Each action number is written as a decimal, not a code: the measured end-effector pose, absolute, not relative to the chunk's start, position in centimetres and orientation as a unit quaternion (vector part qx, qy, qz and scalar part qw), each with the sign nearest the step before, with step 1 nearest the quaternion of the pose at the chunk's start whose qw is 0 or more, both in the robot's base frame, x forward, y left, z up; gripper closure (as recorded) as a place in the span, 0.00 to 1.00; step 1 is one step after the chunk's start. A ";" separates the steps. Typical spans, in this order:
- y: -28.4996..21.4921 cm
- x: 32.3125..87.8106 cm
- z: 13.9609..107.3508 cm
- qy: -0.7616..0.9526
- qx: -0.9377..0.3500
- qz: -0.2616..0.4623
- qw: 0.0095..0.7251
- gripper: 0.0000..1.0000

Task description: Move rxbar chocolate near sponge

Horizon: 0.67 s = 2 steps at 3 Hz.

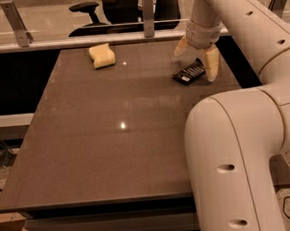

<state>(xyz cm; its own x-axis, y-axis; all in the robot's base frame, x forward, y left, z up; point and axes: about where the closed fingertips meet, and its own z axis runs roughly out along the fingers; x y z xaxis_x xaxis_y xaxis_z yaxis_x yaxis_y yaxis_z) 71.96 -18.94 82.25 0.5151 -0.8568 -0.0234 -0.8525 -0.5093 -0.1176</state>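
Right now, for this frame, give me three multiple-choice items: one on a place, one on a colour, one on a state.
1. Where does the sponge lie on the table?
A. far left part
B. near edge
C. under the arm's elbow
2. What colour is the rxbar chocolate wrapper?
A. red
B. black
C. green
3. How is the gripper?
A. shut on the sponge
B. shut on the bar
C. open over the bar

Answers: 1 A, it sits by the far edge, left of the bar. 2 B, dark wrapper, pale lettering. 3 C, its fingers stand apart at the table's far right.
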 end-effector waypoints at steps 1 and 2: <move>-18.2 72.1 81.3 0.475 -0.877 -0.005 0.074 0.40; -18.2 72.1 81.8 0.475 -0.877 -0.005 0.074 0.63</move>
<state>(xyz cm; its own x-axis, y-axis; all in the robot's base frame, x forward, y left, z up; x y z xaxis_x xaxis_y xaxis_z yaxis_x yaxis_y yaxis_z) 72.06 -18.22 81.76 0.5479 -0.8343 -0.0619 -0.8329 -0.5370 -0.1337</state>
